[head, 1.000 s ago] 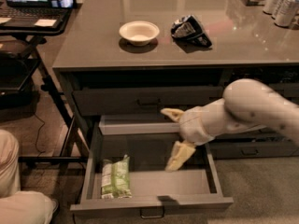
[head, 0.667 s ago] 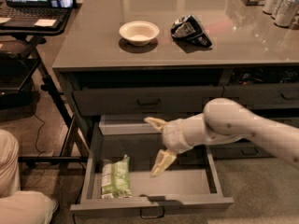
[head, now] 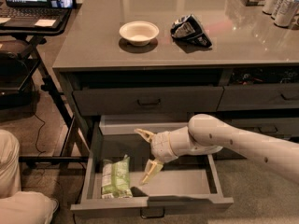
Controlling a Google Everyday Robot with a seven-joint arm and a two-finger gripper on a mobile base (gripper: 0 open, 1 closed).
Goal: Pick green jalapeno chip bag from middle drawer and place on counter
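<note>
In the middle drawer (head: 187, 202), green jalapeno chip bag (head: 115, 177), gripper (head: 147, 154) just beside it, jaws spread, empty.

Dim light, glare on counter (head: 93, 50), shadow under claw (head: 142, 156) in middle drawer (head: 187, 202)

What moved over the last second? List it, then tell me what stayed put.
The gripper moved down and toward the left of the view over the open middle drawer, nearer the green jalapeno chip bag. Its jaws stayed spread; nothing was grasped or released. The bag, and the bowl and black chip bag on the counter, have not shifted.
</note>
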